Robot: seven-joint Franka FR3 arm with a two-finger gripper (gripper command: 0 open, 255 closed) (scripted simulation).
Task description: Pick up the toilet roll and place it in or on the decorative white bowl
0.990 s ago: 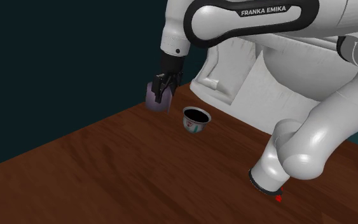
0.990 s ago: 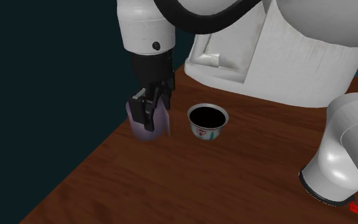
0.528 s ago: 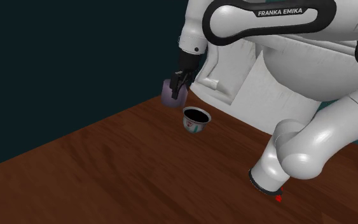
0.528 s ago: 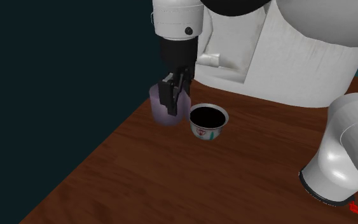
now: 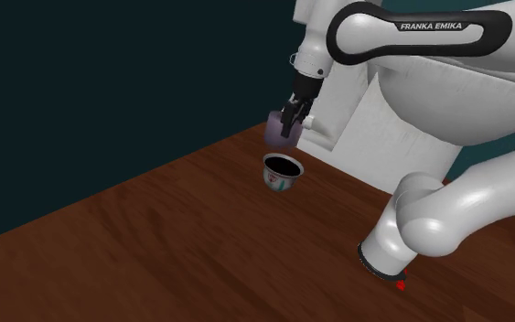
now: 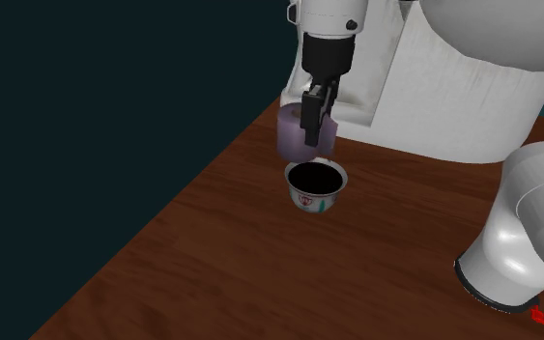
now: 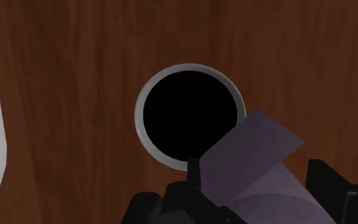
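Pick-up part looks done: the gripper (image 6: 311, 124) has its jaws pinching the pale purple toilet roll (image 6: 292, 140), up in the air just above the rim of the little white bowl (image 6: 301, 198) on the wooden table (image 5: 155, 238), so what's left is centring it, lowering and letting go. Can't tell if the roll is squarely over the opening, the bowl's inside is plain black, and the wrist view cuts off the roll's near end

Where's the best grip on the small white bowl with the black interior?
Likely the rim of the small white bowl, from straight above, one finger inside and one outside: it stands upright, mouth up, wall thin. The gripper clasps the pale purple roll.
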